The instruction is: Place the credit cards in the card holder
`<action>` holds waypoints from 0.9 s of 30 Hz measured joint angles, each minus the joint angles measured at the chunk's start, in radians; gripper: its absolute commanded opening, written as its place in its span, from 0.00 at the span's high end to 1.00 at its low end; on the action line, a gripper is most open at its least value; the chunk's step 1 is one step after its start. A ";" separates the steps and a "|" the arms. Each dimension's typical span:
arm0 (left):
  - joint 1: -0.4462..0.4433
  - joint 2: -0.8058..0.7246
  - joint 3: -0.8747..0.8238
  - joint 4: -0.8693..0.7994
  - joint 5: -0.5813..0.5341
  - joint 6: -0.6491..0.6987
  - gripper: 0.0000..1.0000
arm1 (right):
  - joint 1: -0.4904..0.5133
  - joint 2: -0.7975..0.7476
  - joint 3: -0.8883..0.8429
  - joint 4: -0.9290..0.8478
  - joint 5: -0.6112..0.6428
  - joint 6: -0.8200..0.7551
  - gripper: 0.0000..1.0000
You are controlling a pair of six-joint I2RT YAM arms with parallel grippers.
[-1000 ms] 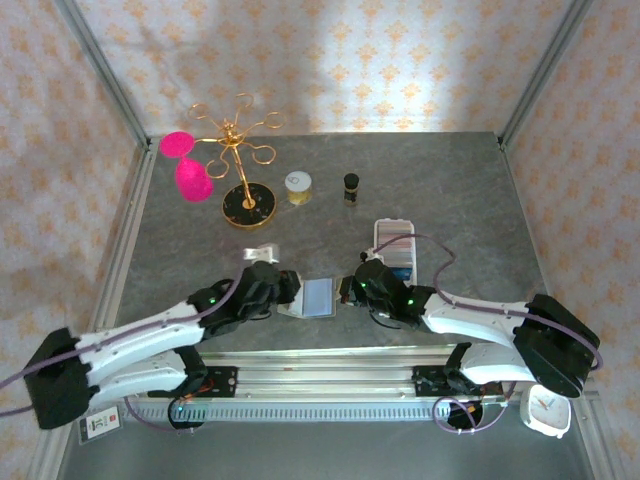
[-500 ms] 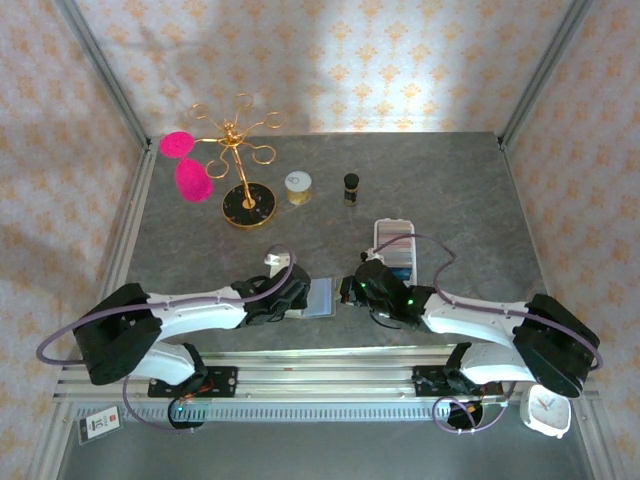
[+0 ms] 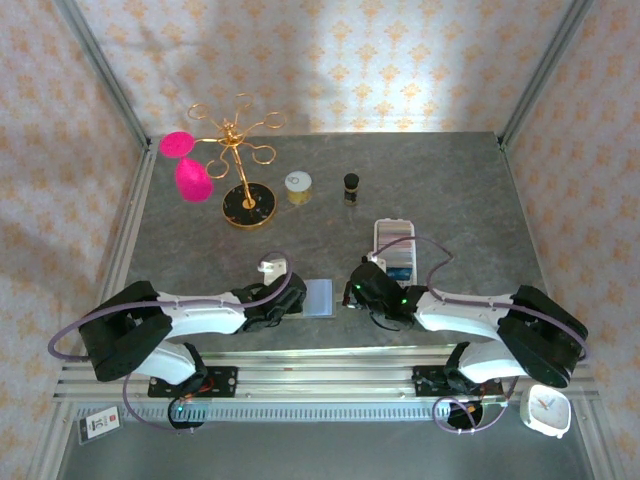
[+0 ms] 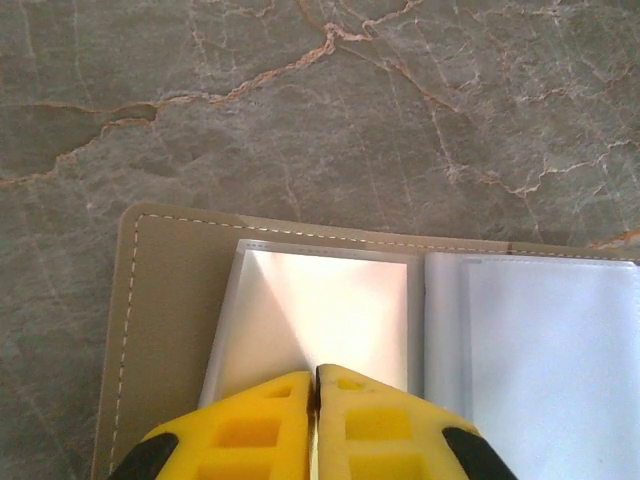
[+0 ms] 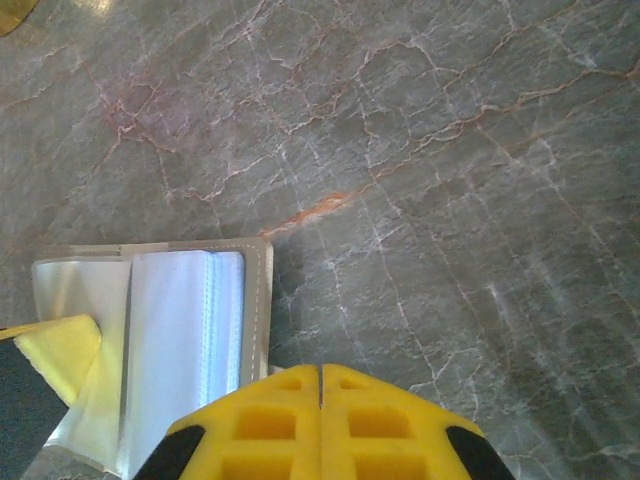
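Card holder [image 3: 318, 297] lies open and flat on the grey marbled tabletop [image 3: 450, 190], near its front edge, clear sleeves facing up, between the 2 arms. Left end effector [image 3: 298, 303] is closed, fingertips pressed together over the holder's left sleeve. Right end effector [image 3: 352, 295] is likewise closed tip to tip, just beside the holder's right edge.

Glossy plastic sleeves [image 4: 320, 310], matt stitched card holder [image 4: 165, 300], marbled table [image 4: 300, 100]

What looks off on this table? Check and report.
Nothing stands out. The card holder lies open on the table between the left gripper and the right gripper, both shut. No spill or damage shows.
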 measured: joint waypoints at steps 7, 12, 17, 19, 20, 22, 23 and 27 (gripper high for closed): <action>0.002 -0.033 -0.021 0.003 0.012 -0.006 0.84 | 0.000 -0.080 0.016 -0.053 0.003 -0.013 0.71; 0.002 -0.096 -0.042 -0.023 0.040 -0.005 0.68 | 0.001 -0.171 0.037 -0.073 -0.009 -0.026 0.68; 0.002 -0.150 -0.046 -0.040 0.056 -0.008 0.63 | 0.015 -0.189 0.066 -0.079 -0.028 -0.035 0.68; 0.002 -0.164 -0.046 -0.045 0.056 -0.007 0.63 | 0.028 -0.186 0.075 -0.083 -0.034 -0.039 0.70; 0.002 -0.169 -0.046 -0.046 0.056 -0.008 0.63 | 0.033 -0.183 0.080 -0.085 -0.035 -0.041 0.71; 0.002 -0.187 -0.047 -0.050 0.056 -0.008 0.63 | 0.048 -0.167 0.092 -0.085 -0.037 -0.046 0.73; 0.002 -0.200 -0.048 -0.051 0.056 -0.008 0.63 | 0.054 -0.159 0.097 -0.085 -0.039 -0.047 0.74; 0.002 -0.256 -0.058 -0.064 0.042 -0.011 0.66 | 0.074 -0.094 0.126 -0.081 -0.051 -0.054 0.76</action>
